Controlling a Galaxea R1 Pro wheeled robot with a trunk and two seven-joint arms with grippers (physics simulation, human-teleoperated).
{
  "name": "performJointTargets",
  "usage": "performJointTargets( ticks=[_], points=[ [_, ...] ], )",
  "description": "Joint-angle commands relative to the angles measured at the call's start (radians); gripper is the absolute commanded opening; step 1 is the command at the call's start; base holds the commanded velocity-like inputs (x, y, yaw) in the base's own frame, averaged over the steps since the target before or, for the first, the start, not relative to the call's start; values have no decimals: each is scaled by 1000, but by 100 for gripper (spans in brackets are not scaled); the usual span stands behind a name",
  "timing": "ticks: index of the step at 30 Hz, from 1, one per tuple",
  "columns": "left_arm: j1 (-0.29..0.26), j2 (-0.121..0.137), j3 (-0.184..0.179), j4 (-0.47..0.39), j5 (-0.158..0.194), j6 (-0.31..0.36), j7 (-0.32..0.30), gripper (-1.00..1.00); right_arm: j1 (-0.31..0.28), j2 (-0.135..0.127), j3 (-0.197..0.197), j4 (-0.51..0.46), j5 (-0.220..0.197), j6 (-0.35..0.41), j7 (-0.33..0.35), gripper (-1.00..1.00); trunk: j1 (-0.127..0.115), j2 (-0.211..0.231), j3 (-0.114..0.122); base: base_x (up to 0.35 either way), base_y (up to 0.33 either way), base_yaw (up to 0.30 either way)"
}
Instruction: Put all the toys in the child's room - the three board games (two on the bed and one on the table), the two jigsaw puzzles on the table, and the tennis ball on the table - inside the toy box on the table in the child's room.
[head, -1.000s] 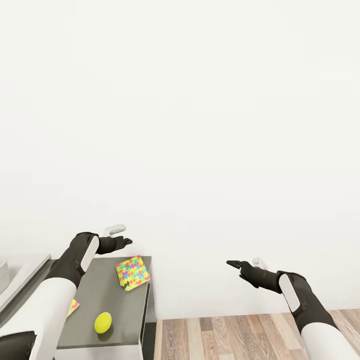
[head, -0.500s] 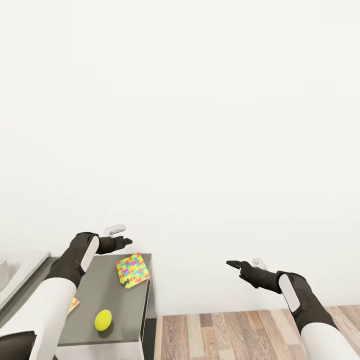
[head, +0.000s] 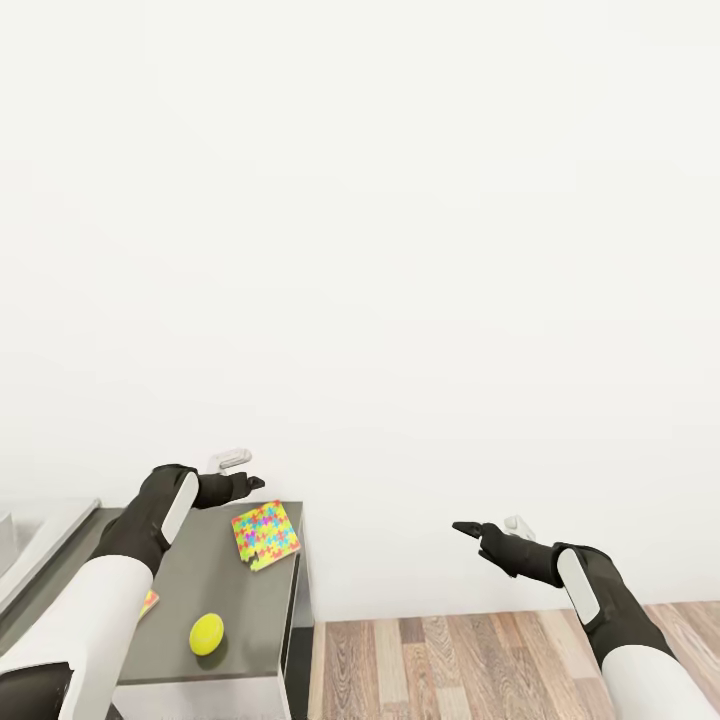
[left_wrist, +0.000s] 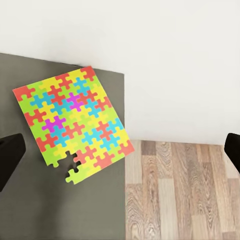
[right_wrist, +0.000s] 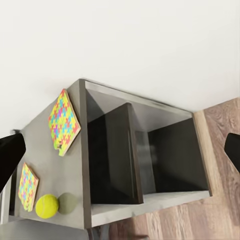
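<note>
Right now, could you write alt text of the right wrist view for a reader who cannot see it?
A dark grey cabinet with two open compartments stands against a white wall on a wood floor. On its top lie two puzzles and a tennis ball.

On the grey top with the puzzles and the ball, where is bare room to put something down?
Bare grey lies between the jigsaw puzzle by the wall and the tennis ball. The front edge is crowded: the ball and a second puzzle lie there.
</note>
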Motion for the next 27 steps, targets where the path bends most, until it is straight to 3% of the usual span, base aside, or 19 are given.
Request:
performJointTargets(
  ticks=[1, 27],
  points=[
    [-1, 0, 2, 0, 1, 4, -3, 100, -1, 0, -3, 0, 0, 6, 3, 100, 0, -2, -3, 0, 0, 0],
    [-1, 0, 2, 6, -1, -22, 4, 100, -1, 1, -3, -1, -1, 12, 5, 100, 0, -2, -45, 0, 0, 0]
  ],
)
